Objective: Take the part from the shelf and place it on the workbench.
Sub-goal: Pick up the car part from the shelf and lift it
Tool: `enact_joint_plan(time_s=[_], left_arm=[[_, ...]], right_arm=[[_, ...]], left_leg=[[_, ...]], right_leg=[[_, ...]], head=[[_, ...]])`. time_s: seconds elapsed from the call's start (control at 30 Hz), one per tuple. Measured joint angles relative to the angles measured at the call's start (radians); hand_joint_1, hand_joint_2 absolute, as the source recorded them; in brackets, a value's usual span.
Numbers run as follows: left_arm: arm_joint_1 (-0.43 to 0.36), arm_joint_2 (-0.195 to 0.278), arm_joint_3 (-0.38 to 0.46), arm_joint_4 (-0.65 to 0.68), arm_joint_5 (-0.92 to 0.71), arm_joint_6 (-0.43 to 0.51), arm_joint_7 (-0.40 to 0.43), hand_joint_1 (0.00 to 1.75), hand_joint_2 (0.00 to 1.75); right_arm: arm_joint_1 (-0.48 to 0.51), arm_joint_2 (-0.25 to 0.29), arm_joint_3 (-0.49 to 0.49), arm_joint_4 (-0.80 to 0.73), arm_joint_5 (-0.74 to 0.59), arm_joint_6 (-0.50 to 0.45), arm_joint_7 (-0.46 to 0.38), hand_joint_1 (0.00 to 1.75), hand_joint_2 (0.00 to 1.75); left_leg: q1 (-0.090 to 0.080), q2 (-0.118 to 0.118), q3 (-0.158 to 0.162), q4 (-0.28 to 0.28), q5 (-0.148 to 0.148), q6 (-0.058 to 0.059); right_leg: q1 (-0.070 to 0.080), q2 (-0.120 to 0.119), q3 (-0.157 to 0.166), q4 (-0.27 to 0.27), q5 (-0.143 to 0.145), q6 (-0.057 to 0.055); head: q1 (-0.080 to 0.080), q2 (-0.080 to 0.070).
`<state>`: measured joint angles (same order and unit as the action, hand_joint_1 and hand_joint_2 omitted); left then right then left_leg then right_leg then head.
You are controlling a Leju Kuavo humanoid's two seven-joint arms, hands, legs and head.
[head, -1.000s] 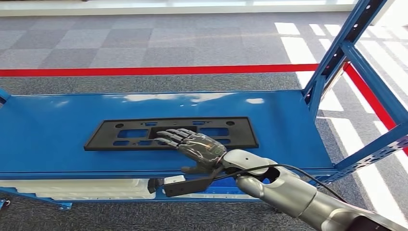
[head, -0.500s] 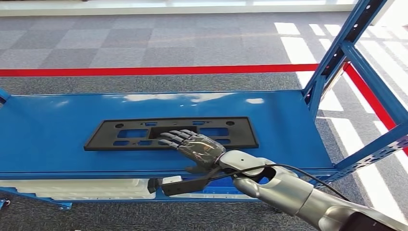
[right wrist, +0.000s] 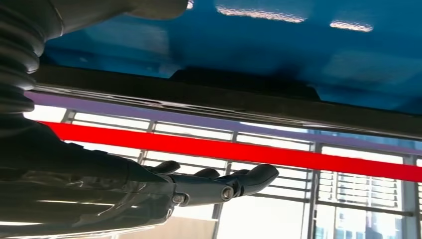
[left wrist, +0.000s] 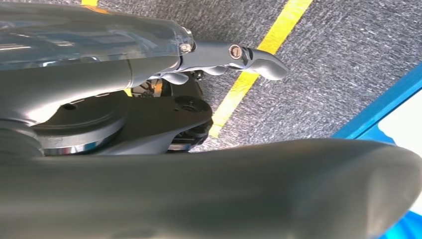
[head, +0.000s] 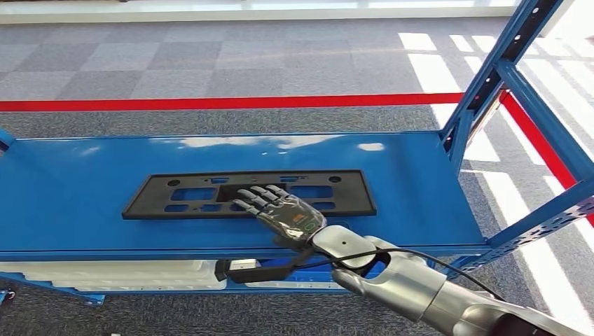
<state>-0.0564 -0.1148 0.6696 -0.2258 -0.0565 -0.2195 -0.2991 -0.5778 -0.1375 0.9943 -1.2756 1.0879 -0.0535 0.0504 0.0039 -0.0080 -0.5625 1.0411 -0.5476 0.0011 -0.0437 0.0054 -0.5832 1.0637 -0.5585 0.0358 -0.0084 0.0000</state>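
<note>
Carpeted floor in grey squares, spanning the head view from 9 to 3 o'clock along the top, crossed by a red floor line. Blue shelf, a wide flat deck across the centre, with perforated blue uprights rising at 2 o'clock. White bins on a lower level, visible under the deck's near edge at 8 o'clock.

Silver right arm entering from 5 o'clock and reaching toward the centre. Black part, a long flat plate with rectangular cut-outs, lying flat on the shelf deck at the centre, long side parallel to the near edge.

Right hand over the near middle portion of the part, palm down, fingers extended and spread toward 10 o'clock, nothing grasped; contact with the plate not determinable. In the right wrist view, right hand fingers nearly straight, apart from the dark edge of the part.

Left hand seen in the left wrist view above grey carpet with a yellow floor line; fingers extended, nothing between them.
</note>
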Motion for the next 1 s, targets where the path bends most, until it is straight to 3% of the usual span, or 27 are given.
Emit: enact_joint_plan(time_s=[0.37,0.43,0.5,0.57,1.0], left_arm=[[0.000,0.000,0.012,0.000,-0.007,0.001,0.000,0.00,0.00],[0.000,0.000,0.014,0.000,-0.007,0.001,0.000,0.00,0.00],[0.000,0.000,0.016,0.000,-0.007,0.001,0.000,0.00,0.00],[0.000,0.000,0.017,0.000,-0.008,0.001,0.000,0.00,0.00],[-0.001,0.000,0.031,0.000,-0.010,0.001,0.000,0.00,0.00]], right_arm=[[0.015,0.051,-0.077,0.090,0.092,-0.011,0.063,0.00,1.75],[0.015,0.063,-0.096,0.111,0.107,-0.010,0.079,0.15,1.75],[0.011,0.076,-0.116,0.136,0.114,-0.004,0.086,1.02,1.75],[0.003,0.088,-0.135,0.167,0.115,0.011,0.086,1.75,1.75],[-0.050,0.119,-0.190,0.283,0.101,0.043,0.054,1.75,1.75]], left_leg=[[0.000,0.000,0.000,0.000,0.000,0.000],[0.000,0.000,0.000,0.000,0.000,0.000],[0.000,0.000,0.000,0.000,0.000,0.000],[0.000,0.000,0.001,0.000,0.000,0.000],[0.000,0.000,0.003,0.000,0.000,0.000]], right_leg=[[0.000,0.000,0.000,0.000,0.000,0.000],[0.000,0.000,0.000,0.000,0.000,0.000],[0.000,0.000,0.000,0.000,0.000,0.000],[0.000,0.000,0.000,0.000,0.000,0.000],[0.000,0.000,0.003,0.000,0.000,0.000]], head=[[0.000,0.000],[0.000,0.000],[0.000,0.000],[0.000,0.000],[0.000,0.000]])
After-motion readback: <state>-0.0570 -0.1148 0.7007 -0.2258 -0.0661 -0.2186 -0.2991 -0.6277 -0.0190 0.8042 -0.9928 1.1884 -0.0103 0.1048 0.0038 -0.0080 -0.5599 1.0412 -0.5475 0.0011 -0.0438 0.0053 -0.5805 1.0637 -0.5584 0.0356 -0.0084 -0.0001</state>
